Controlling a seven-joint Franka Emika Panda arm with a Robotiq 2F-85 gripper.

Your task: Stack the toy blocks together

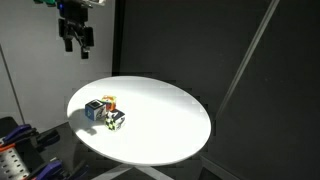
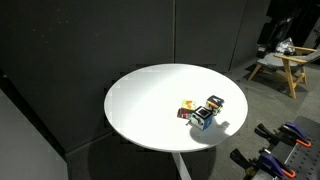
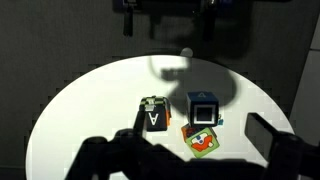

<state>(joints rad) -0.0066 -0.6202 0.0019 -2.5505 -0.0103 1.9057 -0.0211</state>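
Three toy blocks sit close together near the edge of the round white table [image 1: 160, 100]. In an exterior view they are a blue and white block [image 1: 94, 109], an orange-red one [image 1: 109, 101] and a green and dark one [image 1: 116, 120]. The wrist view shows a blue block with a white square [image 3: 203, 108], a block with a green and orange face [image 3: 201, 139] touching it, and a dark block marked A [image 3: 153, 117] apart to the left. My gripper [image 1: 76, 38] hangs high above the table's far left, open and empty. Its fingers [image 3: 130, 20] enter the wrist view from the bottom.
Dark curtains surround the table. Clamps and robot mount parts [image 1: 15, 150] stand by the table edge nearest the blocks. A wooden chair [image 2: 285, 65] is off at the back. The gripper's shadow [image 3: 185, 70] falls on the tabletop beside the blocks.
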